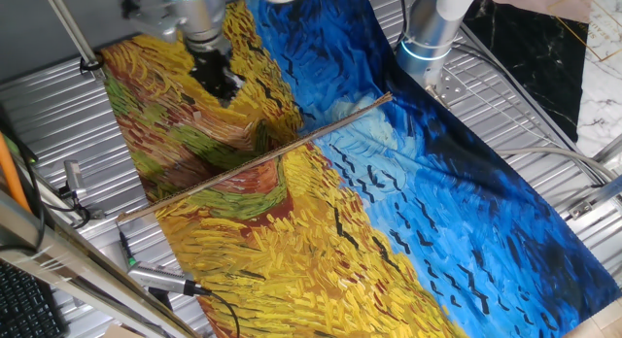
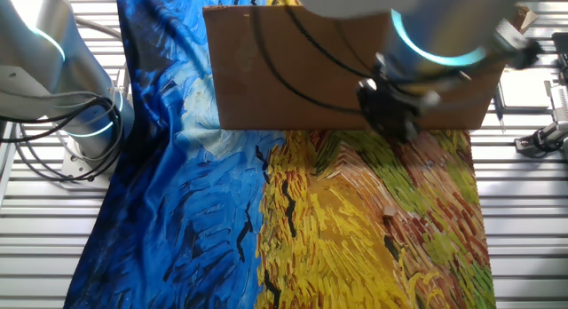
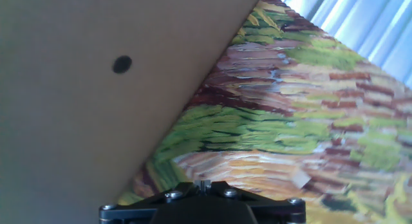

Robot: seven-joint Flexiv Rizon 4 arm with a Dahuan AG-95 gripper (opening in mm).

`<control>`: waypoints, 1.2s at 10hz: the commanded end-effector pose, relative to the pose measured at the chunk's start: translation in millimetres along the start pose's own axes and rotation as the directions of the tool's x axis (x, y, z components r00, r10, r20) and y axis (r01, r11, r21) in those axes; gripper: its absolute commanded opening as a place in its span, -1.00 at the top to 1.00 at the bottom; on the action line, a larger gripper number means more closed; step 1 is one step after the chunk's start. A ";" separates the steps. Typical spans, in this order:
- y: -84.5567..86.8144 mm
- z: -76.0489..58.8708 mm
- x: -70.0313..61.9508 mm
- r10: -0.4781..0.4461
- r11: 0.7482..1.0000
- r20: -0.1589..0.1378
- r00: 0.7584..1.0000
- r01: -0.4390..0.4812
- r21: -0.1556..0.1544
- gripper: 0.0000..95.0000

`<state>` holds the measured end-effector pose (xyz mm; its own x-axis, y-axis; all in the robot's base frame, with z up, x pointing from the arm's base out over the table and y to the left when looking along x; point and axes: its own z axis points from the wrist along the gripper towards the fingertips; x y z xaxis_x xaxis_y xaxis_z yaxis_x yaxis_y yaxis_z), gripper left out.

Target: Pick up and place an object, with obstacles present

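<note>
The object is a tiny pale tan block lying on the painted cloth, seen in the hand view to the right of my gripper. I can make it out in one fixed view. My gripper hangs over the yellow-green part of the cloth, close beside an upright brown cardboard board. In the other fixed view the gripper is just in front of the board's lower edge. The jaws look closed together and hold nothing.
The cardboard board fills the left of the hand view; in one fixed view it shows only as a thin brown edge across the cloth. A second robot base stands at the cloth's far side. Slatted metal tabletop surrounds the cloth.
</note>
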<state>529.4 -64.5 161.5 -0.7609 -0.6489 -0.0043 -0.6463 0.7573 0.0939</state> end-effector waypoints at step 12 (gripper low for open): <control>-35.2 5.5 11.0 -0.154 0.987 -0.100 0.983 0.157 0.022 1.00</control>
<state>543.4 -97.7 152.0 -0.6418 -0.7626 0.0806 -0.7597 0.6466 0.0690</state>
